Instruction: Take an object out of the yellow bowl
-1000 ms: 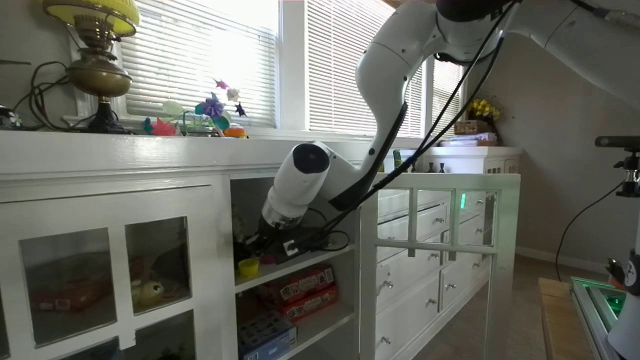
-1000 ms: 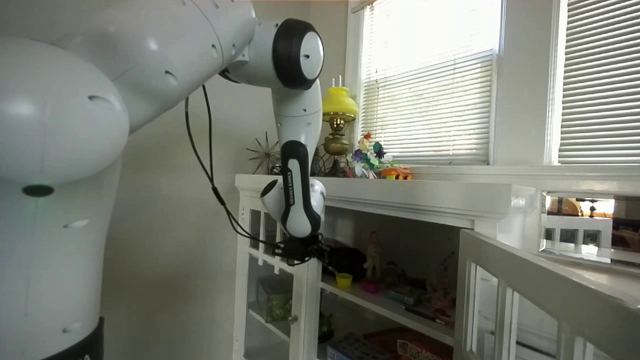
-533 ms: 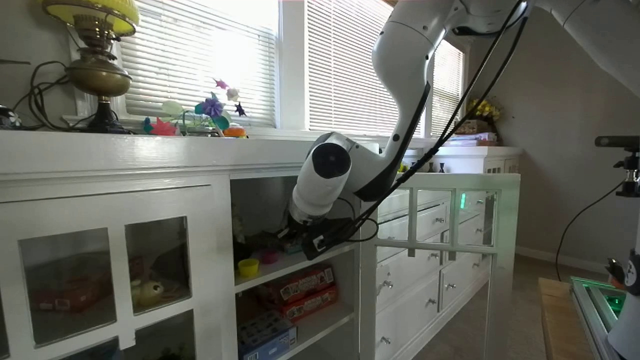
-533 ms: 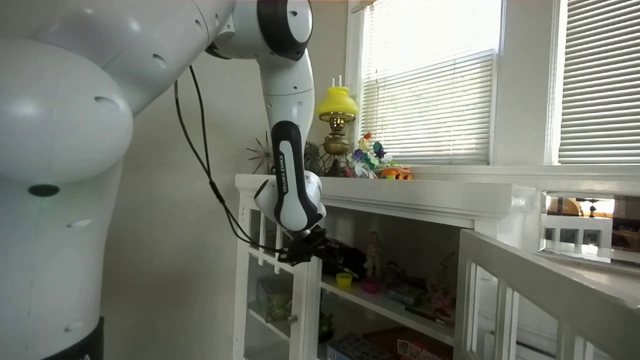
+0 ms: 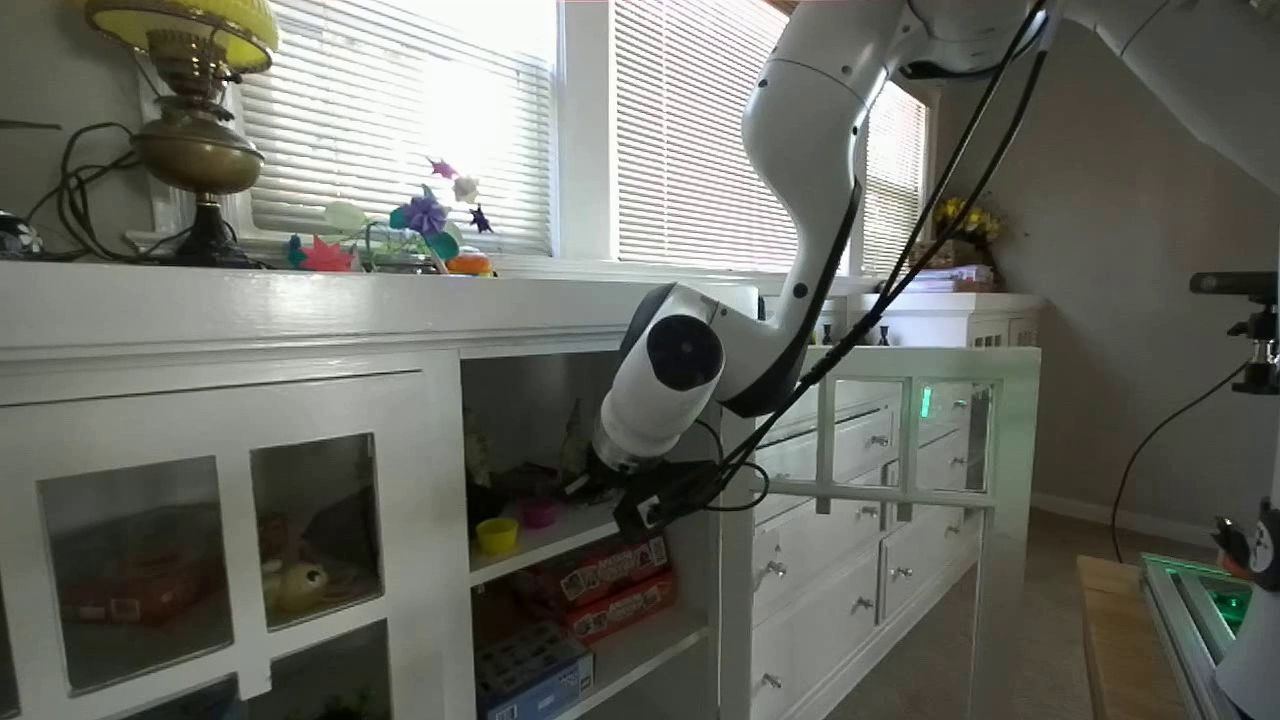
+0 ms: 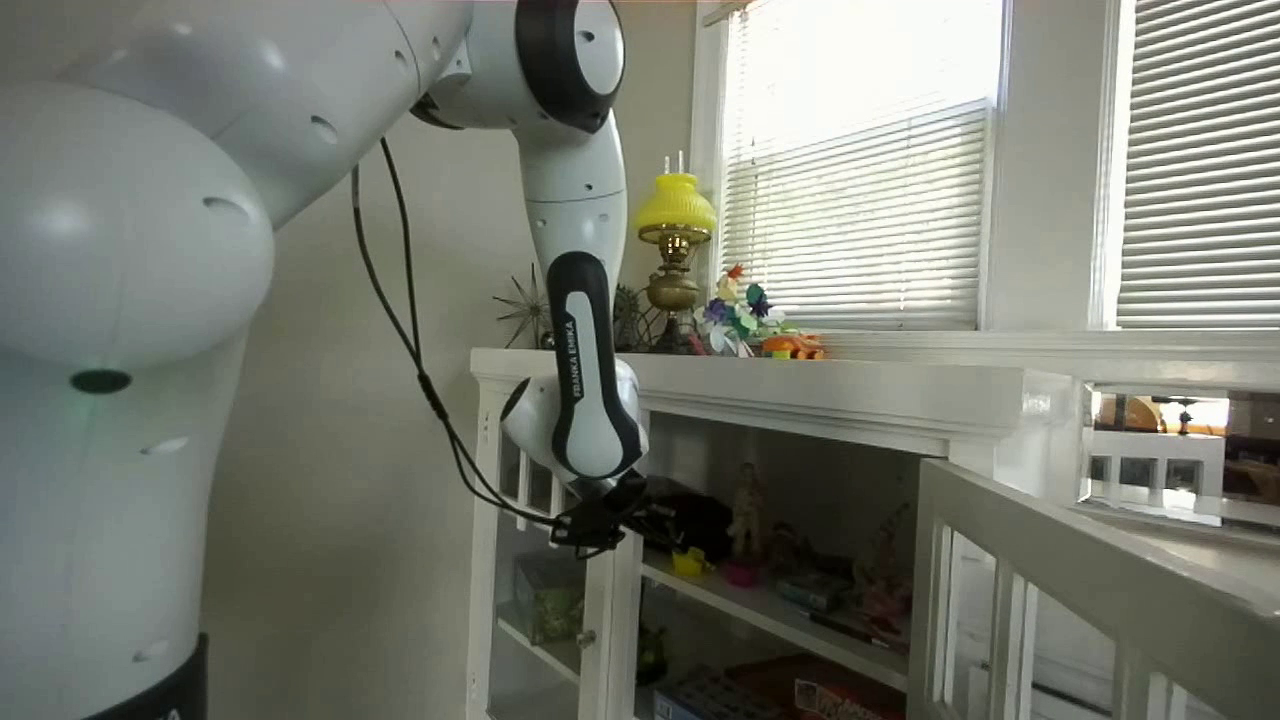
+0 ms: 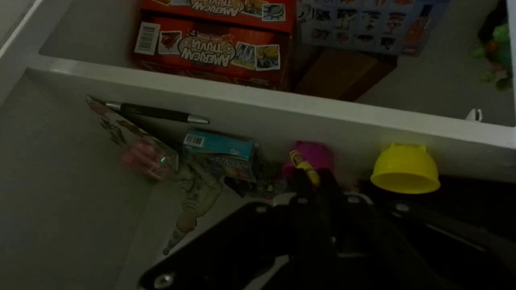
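Your gripper (image 7: 314, 178) is pinching a yellow stick (image 7: 304, 165), perhaps a crayon. The yellow bowl (image 7: 405, 165) is standing apart on the shelf (image 7: 242, 93), so you should be lowering the stick gently, clear of the pink bowl (image 7: 320, 155), before releasing.

The arm (image 5: 815, 180) arches over and down, elbow bent, its wrist (image 5: 645, 415) slanting. In the wrist view, the claw (image 7: 314, 181) has its fingers (image 7: 301, 191) pinched close together.

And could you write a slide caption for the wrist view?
End effector gripping a yellow crayon-like stick, apart from the yellow bowl on the shelf.
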You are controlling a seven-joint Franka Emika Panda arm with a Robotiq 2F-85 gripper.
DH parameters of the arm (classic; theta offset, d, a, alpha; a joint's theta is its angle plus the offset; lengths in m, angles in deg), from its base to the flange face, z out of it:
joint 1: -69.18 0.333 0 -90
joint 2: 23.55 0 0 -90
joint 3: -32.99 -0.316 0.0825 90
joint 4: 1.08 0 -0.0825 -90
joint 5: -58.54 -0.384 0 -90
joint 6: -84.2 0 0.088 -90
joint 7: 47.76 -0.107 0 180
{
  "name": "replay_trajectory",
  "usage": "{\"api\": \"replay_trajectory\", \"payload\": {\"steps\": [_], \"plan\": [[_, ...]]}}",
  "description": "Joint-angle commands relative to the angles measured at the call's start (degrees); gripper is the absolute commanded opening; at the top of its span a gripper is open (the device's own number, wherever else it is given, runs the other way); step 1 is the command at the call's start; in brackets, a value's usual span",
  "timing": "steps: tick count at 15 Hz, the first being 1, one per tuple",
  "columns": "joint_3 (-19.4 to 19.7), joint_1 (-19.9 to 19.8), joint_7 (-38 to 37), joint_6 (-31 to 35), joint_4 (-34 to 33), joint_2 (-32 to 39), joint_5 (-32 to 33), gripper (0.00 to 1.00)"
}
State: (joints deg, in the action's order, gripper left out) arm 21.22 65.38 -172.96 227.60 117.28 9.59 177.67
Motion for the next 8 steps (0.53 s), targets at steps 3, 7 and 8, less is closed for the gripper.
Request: {"api": "replay_trajectory", "payload": {"steps": [3,7,8], "plan": [[1.32,-0.17,-9.48,-2.93,-2.99,4.16,4.68,0.03],[2.04,-0.95,-15.15,-4.04,-5.77,6.65,7.23,0.03],[2.14,-1.21,-16.56,-3.95,-6.62,7.33,8.02,0.03]]}}
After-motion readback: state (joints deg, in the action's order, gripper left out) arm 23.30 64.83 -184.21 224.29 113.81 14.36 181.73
